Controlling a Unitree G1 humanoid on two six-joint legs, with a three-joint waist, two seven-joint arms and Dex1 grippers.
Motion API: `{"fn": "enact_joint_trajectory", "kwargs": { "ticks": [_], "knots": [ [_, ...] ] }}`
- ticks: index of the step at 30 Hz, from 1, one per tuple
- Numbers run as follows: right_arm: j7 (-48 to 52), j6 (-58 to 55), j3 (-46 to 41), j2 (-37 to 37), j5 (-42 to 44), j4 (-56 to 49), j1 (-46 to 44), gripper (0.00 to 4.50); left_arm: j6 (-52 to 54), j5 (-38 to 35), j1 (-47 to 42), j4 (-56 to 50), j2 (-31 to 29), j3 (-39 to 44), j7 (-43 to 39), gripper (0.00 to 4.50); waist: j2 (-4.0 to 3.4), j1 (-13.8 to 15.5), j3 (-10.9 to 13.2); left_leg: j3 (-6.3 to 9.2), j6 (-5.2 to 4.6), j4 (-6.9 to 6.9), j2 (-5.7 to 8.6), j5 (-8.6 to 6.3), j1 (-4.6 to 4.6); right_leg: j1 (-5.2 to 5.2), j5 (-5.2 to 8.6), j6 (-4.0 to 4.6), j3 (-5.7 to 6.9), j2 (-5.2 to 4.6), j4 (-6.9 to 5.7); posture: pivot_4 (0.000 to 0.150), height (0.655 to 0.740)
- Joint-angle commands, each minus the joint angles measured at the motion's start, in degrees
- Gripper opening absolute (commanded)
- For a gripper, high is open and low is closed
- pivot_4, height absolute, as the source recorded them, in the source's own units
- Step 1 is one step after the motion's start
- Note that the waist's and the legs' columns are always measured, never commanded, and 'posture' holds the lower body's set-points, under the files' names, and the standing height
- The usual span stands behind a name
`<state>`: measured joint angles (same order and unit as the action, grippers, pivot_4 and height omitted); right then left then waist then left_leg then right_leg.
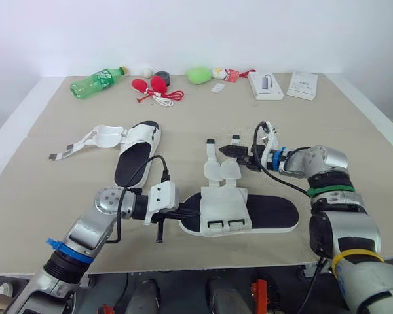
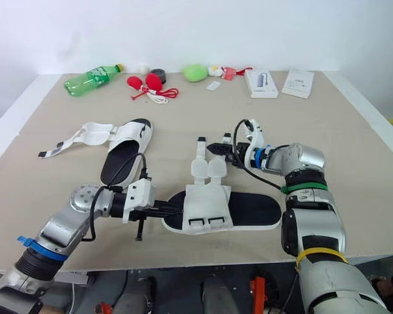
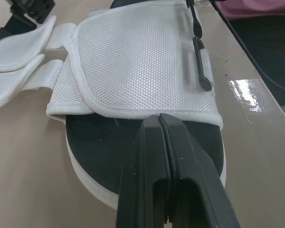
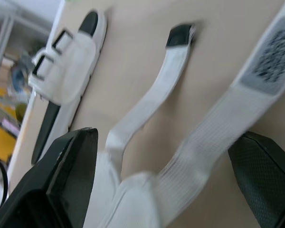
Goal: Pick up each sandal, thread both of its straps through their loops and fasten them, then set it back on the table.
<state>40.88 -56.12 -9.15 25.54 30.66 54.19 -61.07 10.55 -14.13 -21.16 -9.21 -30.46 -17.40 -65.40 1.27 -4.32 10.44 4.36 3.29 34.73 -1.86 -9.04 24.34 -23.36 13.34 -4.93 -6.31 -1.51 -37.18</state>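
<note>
Near sandal (image 1: 275,213), second sandal (image 1: 136,157) beyond; green bottle (image 1: 97,82), white box (image 1: 265,86) farthest

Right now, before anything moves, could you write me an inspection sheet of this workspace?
Surface: beige table, white rim.
Job's things: near sandal lies flat, both straps unthreaded, stretched toward the far side; far sandal also unfastened, its straps splayed to the robot's left.
Clutter: along the far edge, green bottle, red bulbs on a cord, tape roll, green lump, two white boxes.
Claws: left claw shut, tips at the near sandal's toe end; right claw open, a finger either side of the straps.
Cables: left-wrist cable loops over the table; right-arm cable runs along the forearm.
Surroundings: white wall behind.
</note>
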Motion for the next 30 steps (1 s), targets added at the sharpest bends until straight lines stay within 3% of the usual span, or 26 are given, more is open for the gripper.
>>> {"fn": "enact_joint_trajectory", "kwargs": {
  "ticks": [1, 3, 5, 13, 14, 20, 30],
  "knots": [
    [-1.79, 4.4, -2.19, -0.33, -2.1, 5.78, -2.04, 4.5, 0.47, -1.06, 0.36, -2.82, -0.08, 1.07, 0.75, 0.02, -0.01, -0.03, -0.01, 0.0, 0.0, 0.0, 0.0, 0.0, -0.02, 0.01, 0.0, 0.01, 0.0, 0.01, 0.0, 0.15, 0.74],
    [-1.32, 5.84, -2.67, -0.69, -2.75, 7.87, -2.77, 4.5, 0.68, -1.05, 0.59, -3.22, -0.01, 1.0, 0.95, 0.02, -0.01, -0.04, -0.01, 0.0, -0.02, 0.01, 0.0, 0.01, -0.04, 0.03, -0.02, 0.0, 0.0, 0.01, 0.0, 0.15, 0.74],
    [-0.31, 7.79, -1.86, -1.19, -4.4, 8.91, -3.22, 3.98, 0.84, -1.02, 0.76, -3.5, 0.05, 0.92, 1.12, 0.0, -0.01, -0.05, -0.01, 0.0, -0.04, 0.02, 0.0, 0.03, -0.04, 0.04, -0.05, 0.02, -0.01, 0.01, 0.0, 0.15, 0.74],
    [6.72, 10.62, 0.85, -1.97, -9.25, 9.51, -3.11, 0.21, 1.12, -1.22, 1.19, -4.06, -0.02, 0.84, 1.51, 0.0, -0.01, -0.21, -0.02, 0.0, -0.07, -0.06, -0.01, 0.06, -0.06, 0.02, -0.05, 0.03, -0.02, 0.02, -0.01, 0.15, 0.74],
    [7.22, 10.82, 0.84, -2.03, -9.44, 9.42, -3.05, 0.03, 1.14, -1.23, 1.2, -4.09, -0.03, 0.82, 1.56, 0.0, -0.01, -0.22, -0.02, 0.0, -0.07, -0.06, -0.01, 0.06, -0.07, 0.03, -0.05, 0.03, -0.02, 0.03, 0.0, 0.15, 0.74],
    [12.84, 18.65, 3.78, -1.55, -13.09, 5.29, -1.69, 0.03, 1.3, -1.38, 1.18, -4.05, -0.03, 0.85, 1.65, 0.0, -0.03, -0.36, -0.01, 0.0, -0.07, -0.04, -0.01, 0.07, -0.07, 0.02, -0.08, 0.03, -0.02, 0.03, -0.01, 0.15, 0.74],
    [26.65, 55.11, 9.29, 2.05, -16.72, -30.23, 15.04, 0.03, 1.25, -0.96, 0.92, -3.56, -0.46, 0.56, 1.32, 0.0, -0.16, -0.15, 0.08, 0.01, -0.05, -0.23, 0.01, 0.03, -0.03, -0.05, 0.12, -0.05, -0.03, 0.01, 0.0, 0.15, 0.74]
  ]
}}
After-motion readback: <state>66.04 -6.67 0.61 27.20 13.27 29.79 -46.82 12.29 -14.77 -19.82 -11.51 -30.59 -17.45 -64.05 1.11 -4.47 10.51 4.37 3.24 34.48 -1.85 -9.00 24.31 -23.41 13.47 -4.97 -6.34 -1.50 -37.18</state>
